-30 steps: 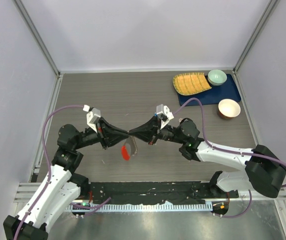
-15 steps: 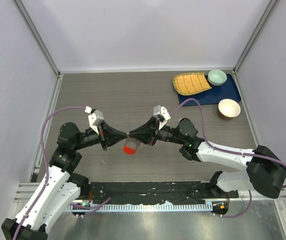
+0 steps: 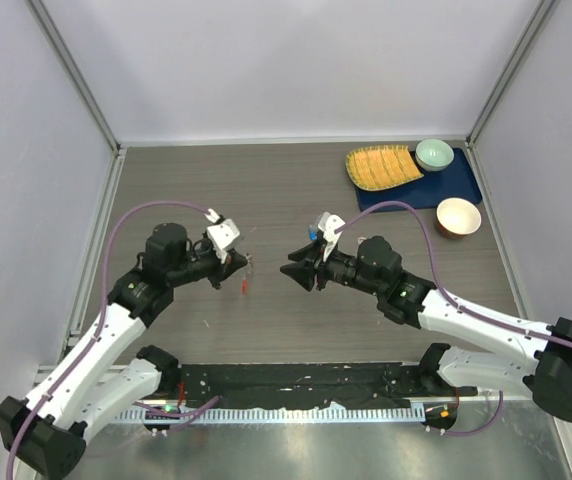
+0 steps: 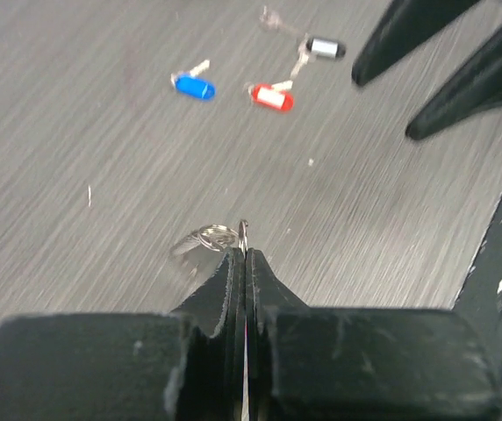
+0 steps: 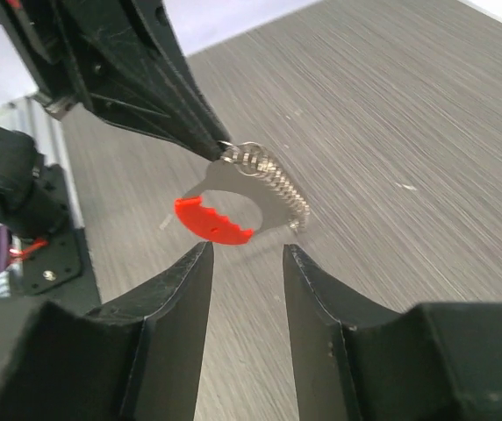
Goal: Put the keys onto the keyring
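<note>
Two arms over a grey wood-grain table (image 3: 296,190), tips facing each other near the middle, apart. Left gripper (image 3: 247,262): jaws clenched, pinching the keyring (image 3: 244,283) by its thin wire loop. In the left wrist view the fingertips (image 4: 233,263) meet flat on the loop (image 4: 205,237), which stands well above the tabletop. From the right wrist, the keyring (image 5: 251,171) hangs below the left gripper (image 5: 211,145): one small round ring at the top, one short coiled stretch, one flat silvery plate, and one red fob (image 5: 211,224) at its lower edge. Right gripper (image 3: 288,270): jaws released, two fingers (image 5: 308,289) parted, nothing between them, the keyring just beyond their tips without touching. Keys counted in the left wrist view: three lying loose on the table beyond the keyring, namely one blue-headed key (image 4: 193,86) to the left, one red-headed key (image 4: 271,96) in the middle, and one black-headed key (image 4: 321,48) to the right and farther off. A fourth faint silvery shape (image 4: 273,17) lies past them, too blurred to name with certainty. None of them is on the loop. Far right corner: one blue mat (image 3: 456,190), one yellow woven tray (image 3: 381,167), and two bowls, one green (image 3: 434,154) and one tan (image 3: 458,217).
</note>
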Controlling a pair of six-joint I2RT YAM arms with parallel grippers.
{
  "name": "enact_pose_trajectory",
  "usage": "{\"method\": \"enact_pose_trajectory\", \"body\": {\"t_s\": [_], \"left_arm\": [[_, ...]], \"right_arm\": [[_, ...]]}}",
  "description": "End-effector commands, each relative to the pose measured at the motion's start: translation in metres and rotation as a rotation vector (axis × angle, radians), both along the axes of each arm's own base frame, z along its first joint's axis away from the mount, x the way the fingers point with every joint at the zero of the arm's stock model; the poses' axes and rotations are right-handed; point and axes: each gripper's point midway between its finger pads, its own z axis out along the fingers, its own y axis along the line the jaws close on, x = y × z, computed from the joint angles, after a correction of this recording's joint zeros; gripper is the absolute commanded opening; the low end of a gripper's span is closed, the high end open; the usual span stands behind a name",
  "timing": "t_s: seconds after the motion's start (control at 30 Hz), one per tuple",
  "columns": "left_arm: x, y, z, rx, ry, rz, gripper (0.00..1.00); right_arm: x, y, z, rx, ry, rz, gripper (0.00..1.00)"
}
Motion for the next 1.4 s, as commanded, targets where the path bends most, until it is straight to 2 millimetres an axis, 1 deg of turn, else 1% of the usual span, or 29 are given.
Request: {"method": "enact_pose_trajectory", "body": {"t_s": [0.0, 0.03, 0.07, 0.13, 0.2, 0.23, 0.33, 0.37, 0.4, 0.43, 0.5, 0.53, 0.63, 0.77, 0.8, 0.83, 0.9, 0.97, 1.0, 1.07, 1.17, 1.2, 1.23, 1.27, 1.33, 1.37], "left_arm": [[0.014, 0.007, -0.011, 0.19, -0.117, -0.001, 0.0], [0.015, 0.005, -0.013, 0.208, -0.127, -0.006, 0.0], [0.014, 0.002, -0.016, 0.224, -0.132, -0.022, 0.0], [0.016, 0.002, -0.024, 0.286, -0.161, -0.044, 0.0], [0.013, -0.003, -0.029, 0.327, -0.188, -0.075, 0.0], [0.015, -0.003, -0.035, 0.37, -0.212, -0.087, 0.0], [0.002, -0.013, -0.045, 0.419, -0.255, -0.156, 0.0], [0.003, -0.013, -0.047, 0.439, -0.266, -0.149, 0.0], [0.0, -0.014, -0.048, 0.442, -0.278, -0.157, 0.0], [-0.007, -0.021, -0.054, 0.441, -0.29, -0.187, 0.0], [-0.012, -0.023, -0.055, 0.441, -0.32, -0.194, 0.0], [-0.018, -0.027, -0.059, 0.441, -0.332, -0.213, 0.0], [-0.023, -0.031, -0.06, 0.402, -0.336, -0.212, 0.0], [-0.031, -0.033, -0.054, 0.332, -0.312, -0.195, 0.0], [-0.032, -0.031, -0.048, 0.307, -0.318, -0.182, 0.0], [-0.033, -0.029, -0.052, 0.308, -0.316, -0.18, 0.0], [-0.034, -0.027, -0.049, 0.301, -0.339, -0.172, 0.0], [-0.032, -0.025, -0.048, 0.308, -0.353, -0.167, 0.0], [-0.032, -0.025, -0.044, 0.301, -0.356, -0.163, 0.0], [-0.036, -0.026, -0.04, 0.278, -0.34, -0.169, 0.0], [-0.042, -0.023, -0.033, 0.241, -0.341, -0.164, 0.0], [-0.043, -0.021, -0.035, 0.244, -0.342, -0.162, 0.0], [-0.043, -0.019, -0.036, 0.248, -0.35, -0.156, 0.0], [-0.042, -0.017, -0.033, 0.248, -0.368, -0.149, 0.0], [-0.04, -0.017, -0.031, 0.249, -0.375, -0.144, 0.0], [-0.04, -0.017, -0.031, 0.253, -0.376, -0.145, 0.0]], "right_arm": [[0.018, -0.023, -0.021, -0.104, -0.059, -0.124, 0.46], [0.025, -0.029, -0.024, -0.119, -0.056, -0.178, 0.55], [0.027, -0.031, -0.03, -0.138, -0.041, -0.197, 0.6], [0.03, -0.034, -0.034, -0.156, -0.03, -0.219, 0.64], [0.036, -0.039, -0.045, -0.197, -0.015, -0.26, 0.64], [0.037, -0.04, -0.047, -0.207, -0.01, -0.264, 0.64], [0.036, -0.042, -0.058, -0.246, 0.008, -0.262, 0.64], [0.037, -0.043, -0.061, -0.255, 0.011, -0.264, 0.64], [0.036, -0.043, -0.062, -0.259, 0.014, -0.259, 0.64], [0.035, -0.043, -0.065, -0.265, 0.019, -0.256, 0.64], [0.034, -0.043, -0.069, -0.274, 0.029, -0.248, 0.64], [0.033, -0.043, -0.069, -0.277, 0.029, -0.244, 0.64], [0.032, -0.044, -0.075, -0.303, 0.022, -0.229, 0.64], [0.034, -0.047, -0.083, -0.332, 0.051, -0.237, 0.63], [0.029, -0.043, -0.084, -0.328, 0.061, -0.201, 0.62], [0.027, -0.042, -0.085, -0.325, 0.065, -0.186, 0.62], [0.024, -0.039, -0.085, -0.318, 0.072, -0.156, 0.61], [0.027, -0.039, -0.089, -0.325, 0.078, -0.163, 0.61], [0.029, -0.04, -0.092, -0.332, 0.09, -0.168, 0.6], [0.033, -0.04, -0.093, -0.329, 0.103, -0.163, 0.6], [0.051, -0.055, -0.099, -0.317, 0.186, -0.253, 0.6], [0.063, -0.068, -0.1, -0.317, 0.208, -0.305, 0.59], [0.069, -0.072, -0.099, -0.315, 0.229, -0.336, 0.59], [0.072, -0.08, -0.104, -0.338, 0.252, -0.365, 0.58], [0.088, -0.095, -0.106, -0.37, 0.276, -0.451, 0.57], [0.091, -0.101, -0.113, -0.393, 0.316, -0.479, 0.55]]}}
